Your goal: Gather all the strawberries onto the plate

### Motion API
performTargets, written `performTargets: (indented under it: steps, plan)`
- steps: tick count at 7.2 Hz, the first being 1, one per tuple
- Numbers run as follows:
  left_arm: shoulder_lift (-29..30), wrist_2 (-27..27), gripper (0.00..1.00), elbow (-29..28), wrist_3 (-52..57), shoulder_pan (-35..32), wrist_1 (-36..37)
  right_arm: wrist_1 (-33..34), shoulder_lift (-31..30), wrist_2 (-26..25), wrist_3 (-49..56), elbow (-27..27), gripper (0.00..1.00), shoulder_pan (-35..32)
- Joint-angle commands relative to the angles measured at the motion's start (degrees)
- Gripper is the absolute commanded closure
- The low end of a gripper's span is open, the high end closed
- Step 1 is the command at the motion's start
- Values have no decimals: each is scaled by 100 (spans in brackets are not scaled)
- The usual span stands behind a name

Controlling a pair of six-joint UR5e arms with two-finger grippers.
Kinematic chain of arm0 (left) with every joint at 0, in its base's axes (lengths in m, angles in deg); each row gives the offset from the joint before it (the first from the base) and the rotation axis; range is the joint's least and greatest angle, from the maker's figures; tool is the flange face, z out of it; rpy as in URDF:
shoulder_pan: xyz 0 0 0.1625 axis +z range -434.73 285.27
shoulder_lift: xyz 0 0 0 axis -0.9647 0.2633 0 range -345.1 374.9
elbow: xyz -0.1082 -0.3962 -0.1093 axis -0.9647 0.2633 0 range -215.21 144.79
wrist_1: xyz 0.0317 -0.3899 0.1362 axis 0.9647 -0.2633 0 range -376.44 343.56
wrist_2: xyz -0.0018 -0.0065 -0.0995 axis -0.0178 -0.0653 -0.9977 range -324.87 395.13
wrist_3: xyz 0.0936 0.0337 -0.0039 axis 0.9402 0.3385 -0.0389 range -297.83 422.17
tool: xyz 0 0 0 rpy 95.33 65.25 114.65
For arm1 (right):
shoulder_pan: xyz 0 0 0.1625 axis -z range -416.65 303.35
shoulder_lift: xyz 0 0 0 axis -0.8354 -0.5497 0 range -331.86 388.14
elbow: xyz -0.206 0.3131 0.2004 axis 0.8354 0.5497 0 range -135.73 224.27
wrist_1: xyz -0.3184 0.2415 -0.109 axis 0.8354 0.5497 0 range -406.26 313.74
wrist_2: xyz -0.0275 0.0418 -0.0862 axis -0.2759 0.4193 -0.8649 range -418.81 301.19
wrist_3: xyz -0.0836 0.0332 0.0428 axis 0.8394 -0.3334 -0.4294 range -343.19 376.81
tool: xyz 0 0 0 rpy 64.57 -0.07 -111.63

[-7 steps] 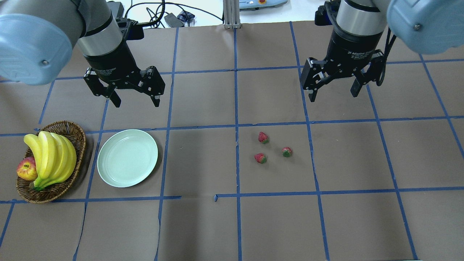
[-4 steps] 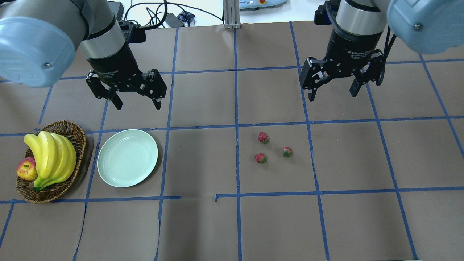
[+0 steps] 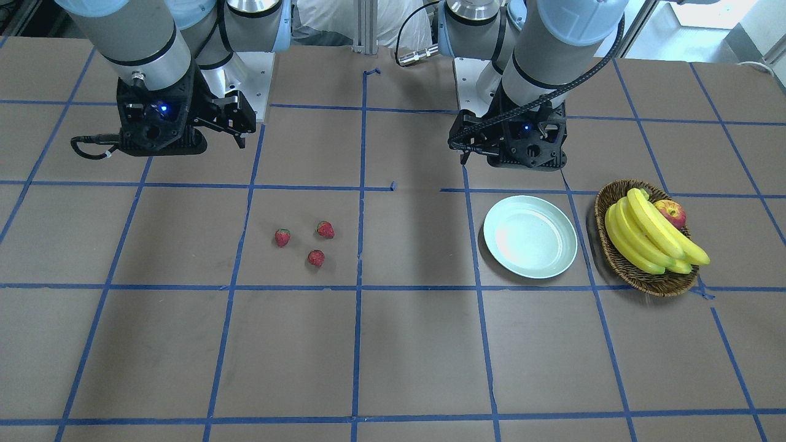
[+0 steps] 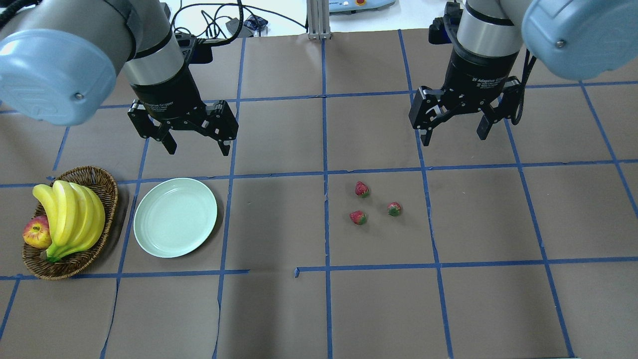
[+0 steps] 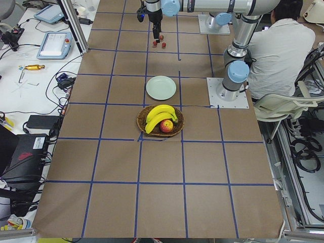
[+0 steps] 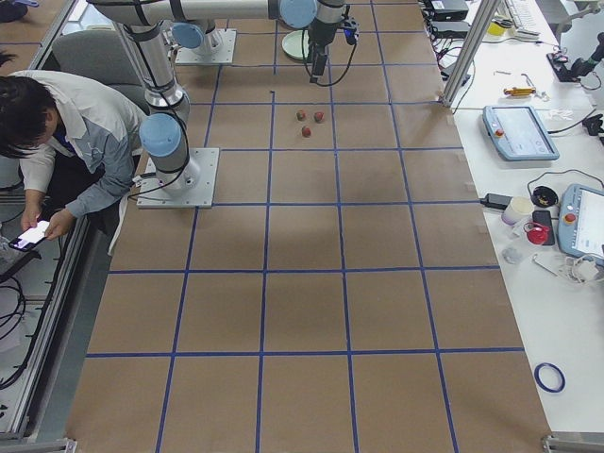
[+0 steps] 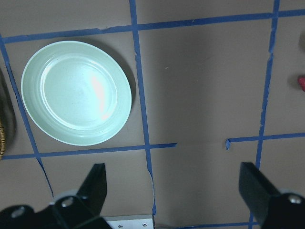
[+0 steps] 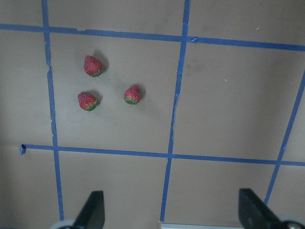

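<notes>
Three small red strawberries lie close together on the table: one [image 4: 362, 189], one [image 4: 358, 217] and one [image 4: 394, 209]. They also show in the right wrist view, the first of them [image 8: 93, 66]. The pale mint-green plate [image 4: 175, 217] lies empty at the left, also in the left wrist view [image 7: 76, 93]. My left gripper [image 4: 198, 143] is open and empty, above and behind the plate. My right gripper [image 4: 454, 134] is open and empty, behind and to the right of the strawberries.
A brown wicker basket [image 4: 107, 192] with bananas [image 4: 75, 217] and an apple [image 4: 36, 233] stands left of the plate. Blue tape lines grid the brown table. An operator [image 6: 57, 132] sits near the robot's base.
My left gripper has barely moved. My right gripper has barely moved either. Both stay open. The strawberries and plate have not moved.
</notes>
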Motion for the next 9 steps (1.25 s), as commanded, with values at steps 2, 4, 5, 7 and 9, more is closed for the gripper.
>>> performTargets:
  steps: [2,4,5,7,9]
  plan:
    - [6,15,0,3,12,73,-2,754,470,13,77,-512,0,-21]
    - [6,50,0,3,21,91,24,2086,594,22,68,-1598,0,-30]
    - [23,50,0,12,30,100,42,2798,620,196,33,-2100,0,-30]
    - [23,33,0,135,22,100,59,3261,812,804,7,-2404,0,-30]
    - [32,33,0,153,22,100,59,3464,1138,700,-2,-2404,0,-48]
